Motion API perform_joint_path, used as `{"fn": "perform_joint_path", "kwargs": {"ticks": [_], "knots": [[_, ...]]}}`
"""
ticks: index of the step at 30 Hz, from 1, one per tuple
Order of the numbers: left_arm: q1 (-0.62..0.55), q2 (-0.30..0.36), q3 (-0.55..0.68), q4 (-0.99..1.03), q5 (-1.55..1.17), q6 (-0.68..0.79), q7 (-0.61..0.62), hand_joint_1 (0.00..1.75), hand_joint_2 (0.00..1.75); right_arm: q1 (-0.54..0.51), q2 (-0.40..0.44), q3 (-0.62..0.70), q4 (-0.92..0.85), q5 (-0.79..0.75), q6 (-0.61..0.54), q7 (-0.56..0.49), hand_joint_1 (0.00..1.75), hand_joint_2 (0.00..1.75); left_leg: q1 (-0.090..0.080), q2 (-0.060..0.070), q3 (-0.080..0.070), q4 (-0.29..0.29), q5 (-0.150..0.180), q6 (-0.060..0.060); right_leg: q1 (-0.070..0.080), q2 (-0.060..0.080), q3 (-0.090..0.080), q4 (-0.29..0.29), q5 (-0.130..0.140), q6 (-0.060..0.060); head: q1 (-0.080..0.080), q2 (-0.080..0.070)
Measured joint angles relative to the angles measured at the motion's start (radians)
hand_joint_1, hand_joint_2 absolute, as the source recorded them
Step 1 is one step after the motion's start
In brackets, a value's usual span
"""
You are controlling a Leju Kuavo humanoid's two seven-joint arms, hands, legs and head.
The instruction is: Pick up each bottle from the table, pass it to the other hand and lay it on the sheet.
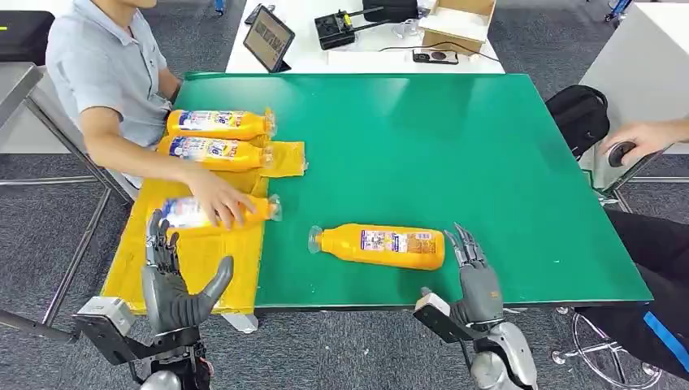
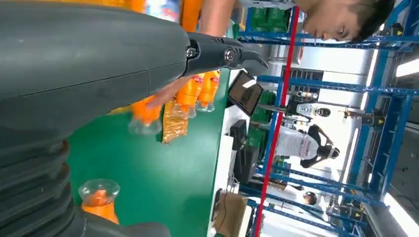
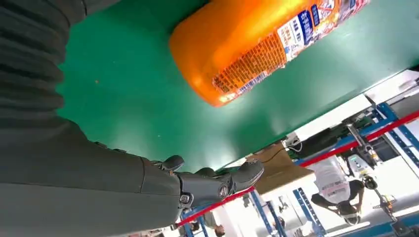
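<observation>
One orange bottle left lying on its side on the green table, cap toward the robot's left, well apart from the yellow sheet and within easy reach of the right hand. Right hand just beside the bottle's base, fingers spread and upright, holding nothing; placed there, by the look of it, to start the next pick. Left hand raised over the near part of the sheet, palm open, thumb out, empty; apparently waiting to receive the pass.

Two bottles laid side by side at the far end of the sheet, caps to the right, neatly rowed to leave room. A third bottle on the sheet under a person's hand, perhaps being straightened.

Blue-and-white labels on all bottles; fine print on the nearest, in the right wrist view, too small to read. No brand legible.
</observation>
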Motion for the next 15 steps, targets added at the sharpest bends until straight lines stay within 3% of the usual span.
{"fn": "perform_joint_path", "kwargs": {"ticks": [6,15], "knots": [[0.000,0.000,-0.001,0.000,0.012,-0.024,0.005,0.00,1.75,-0.010,-0.004,-0.002,0.016,0.011,0.020,0.019,0.00,1.75,0.000,0.000,0.000,0.000,0.000,0.000,0.000,0.000,0.000,0.000,0.000,0.000,0.000,0.000],[-0.041,0.000,-0.016,0.055,-0.092,-0.021,0.076,0.00,1.75,-0.168,-0.027,0.002,0.199,0.069,0.061,0.067,0.00,1.75,0.000,0.000,0.001,0.000,0.001,0.001,0.000,0.000,0.001,0.000,0.001,0.000,0.000,0.000]]}}
